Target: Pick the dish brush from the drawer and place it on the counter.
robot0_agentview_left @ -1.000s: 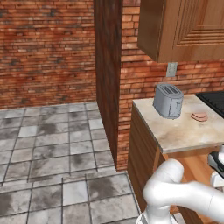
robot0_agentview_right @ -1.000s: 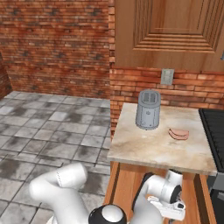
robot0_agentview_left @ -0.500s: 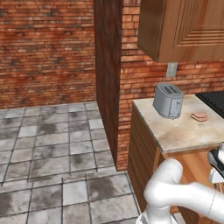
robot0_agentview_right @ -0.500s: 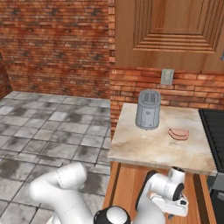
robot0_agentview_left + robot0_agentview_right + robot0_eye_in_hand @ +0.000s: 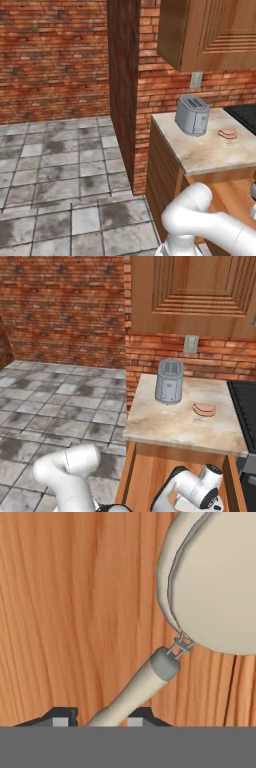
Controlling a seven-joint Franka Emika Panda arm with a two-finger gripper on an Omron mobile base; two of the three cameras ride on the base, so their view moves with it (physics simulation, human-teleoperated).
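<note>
Dish brush (image 5: 200, 587), cream round head, grey collar, cream handle between the open claw (image 5: 94, 718) tips.

The counter (image 5: 175, 428) carries a grey toaster (image 5: 169, 381) near its back left corner and a small pink item (image 5: 204, 409) toward its right edge, apart from the toaster.

The open drawer (image 5: 145, 476) floor bears the dish brush (image 5: 200, 592).

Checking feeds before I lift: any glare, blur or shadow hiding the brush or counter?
Hand view: sharp, even light, no glare; the dish brush handle runs between the fingertips, its head cut off by the frame edge. Right base view: the counter evenly lit, soft shadow beside the toaster. Left base view: clear, slightly coarse.
</note>
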